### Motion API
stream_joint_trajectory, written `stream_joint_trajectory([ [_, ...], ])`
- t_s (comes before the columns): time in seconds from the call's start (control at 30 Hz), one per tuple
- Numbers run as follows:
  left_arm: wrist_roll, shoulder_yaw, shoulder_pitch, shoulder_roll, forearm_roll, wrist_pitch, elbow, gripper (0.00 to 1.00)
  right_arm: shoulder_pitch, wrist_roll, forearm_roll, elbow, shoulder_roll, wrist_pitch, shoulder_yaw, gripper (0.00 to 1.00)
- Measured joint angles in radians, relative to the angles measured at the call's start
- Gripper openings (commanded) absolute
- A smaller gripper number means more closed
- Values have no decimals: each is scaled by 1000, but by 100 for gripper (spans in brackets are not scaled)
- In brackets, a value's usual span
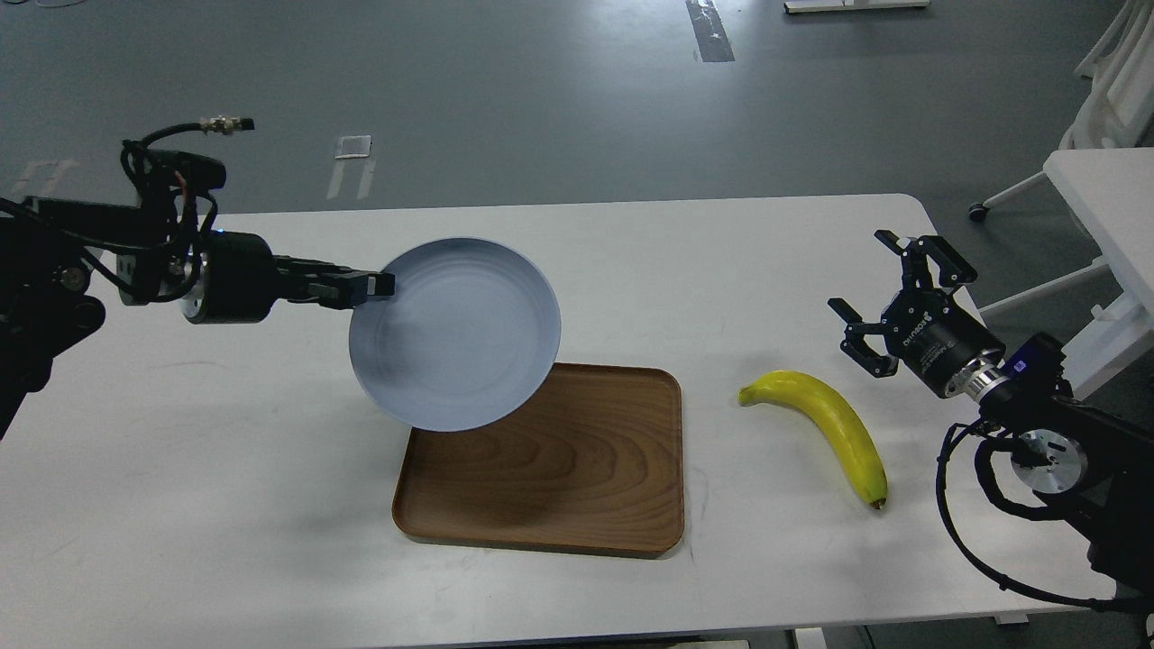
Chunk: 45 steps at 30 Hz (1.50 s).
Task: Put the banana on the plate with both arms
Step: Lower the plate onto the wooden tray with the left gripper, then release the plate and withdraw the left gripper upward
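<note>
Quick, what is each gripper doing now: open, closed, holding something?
Left gripper: closed on the rim of the plate, holding it tilted above the wooden tray.
Right gripper: jaws open, holding nothing, apart from the banana.

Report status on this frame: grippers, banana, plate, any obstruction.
Left gripper shut on plate rim, plate tilted in the air over wooden tray. Right gripper open, empty, beside banana. Banana lying on table, untouched. Nothing blocking it.

Bare table [793, 270] all round banana [825, 424]; raised plate [455, 333] overhangs tray [550, 460] far-left corner.
</note>
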Motion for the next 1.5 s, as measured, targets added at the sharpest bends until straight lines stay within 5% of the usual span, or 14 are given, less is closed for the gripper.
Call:
stream_joint_trajectory([
  [0.47,50,74,5,-320,113,0,170,0,-8,0,1,1,-23,0,-3,100],
  [1.0,51,109,50,-348,147,0,265,0,-14,0,2,3,-26,0,0,100],
  [1.03,51,110,51,-348,147,0,267,5,-14,0,2,3,-26,0,0,100],
  [1.07,51,110,51,-348,146,0,268,21,-14,0,2,3,-26,0,0,100],
  [1.13,51,109,52,-348,140,0,269,79,-14,0,2,3,-26,0,0,100],
  [1.17,51,109,52,-348,137,0,268,95,-14,0,2,3,-26,0,0,100],
  [1.5,49,58,38,-304,-56,0,239,100,-16,0,2,9,-26,0,-2,100],
])
